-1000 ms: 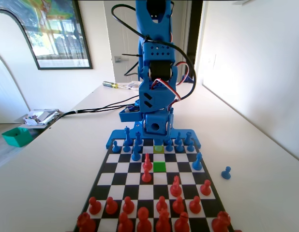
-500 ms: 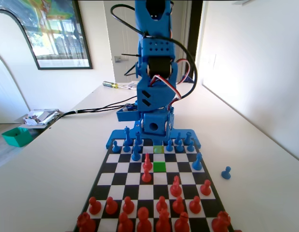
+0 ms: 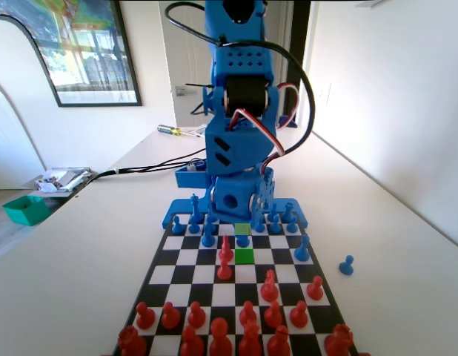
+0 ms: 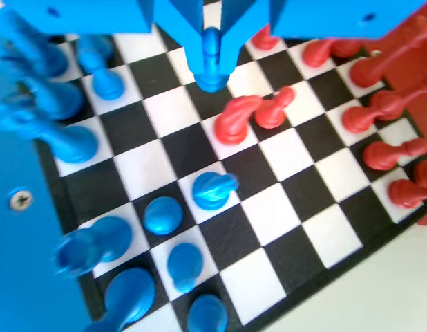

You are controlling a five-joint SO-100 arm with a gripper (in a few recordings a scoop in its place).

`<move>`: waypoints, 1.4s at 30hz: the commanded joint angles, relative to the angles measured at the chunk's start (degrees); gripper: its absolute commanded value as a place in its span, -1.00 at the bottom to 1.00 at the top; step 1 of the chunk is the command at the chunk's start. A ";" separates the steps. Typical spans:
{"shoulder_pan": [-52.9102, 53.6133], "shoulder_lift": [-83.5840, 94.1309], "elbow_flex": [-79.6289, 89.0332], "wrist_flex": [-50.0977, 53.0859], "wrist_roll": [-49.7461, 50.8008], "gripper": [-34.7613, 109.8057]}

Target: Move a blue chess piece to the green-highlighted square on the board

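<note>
My gripper point(image 4: 212, 43) hangs from the top edge of the wrist view, shut on the blue chess piece point(image 4: 211, 68), a small pawn held upright between the jaws. In the fixed view the gripper point(image 3: 242, 225) is low over the far rows of the board point(image 3: 178, 256). There the pawn point(image 3: 242, 239) hangs at the far edge of the green-highlighted square point(image 3: 244, 256), in front of the yellow-green square point(image 3: 243, 229). I cannot tell whether its base touches the board.
Two red pieces point(image 3: 225, 258) stand just left of the green square. Blue pieces point(image 3: 207, 233) crowd the far rows and a taller one point(image 3: 303, 248) stands to the right. Red pieces point(image 3: 247, 319) fill the near rows. A lone blue pawn point(image 3: 347, 265) sits on the table right of the board.
The arm has tipped forward towards the camera. The gripper has risen and come forward over the yellow-green square, bringing the pawn to the green square's far edge.
</note>
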 commanded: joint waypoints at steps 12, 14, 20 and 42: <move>0.44 -3.34 -1.85 -3.78 1.41 -0.51; 0.09 -3.78 -1.41 -4.22 1.67 -0.51; -1.49 -4.13 0.35 -7.38 4.66 -0.51; -2.20 -4.04 4.48 -13.89 5.54 -0.32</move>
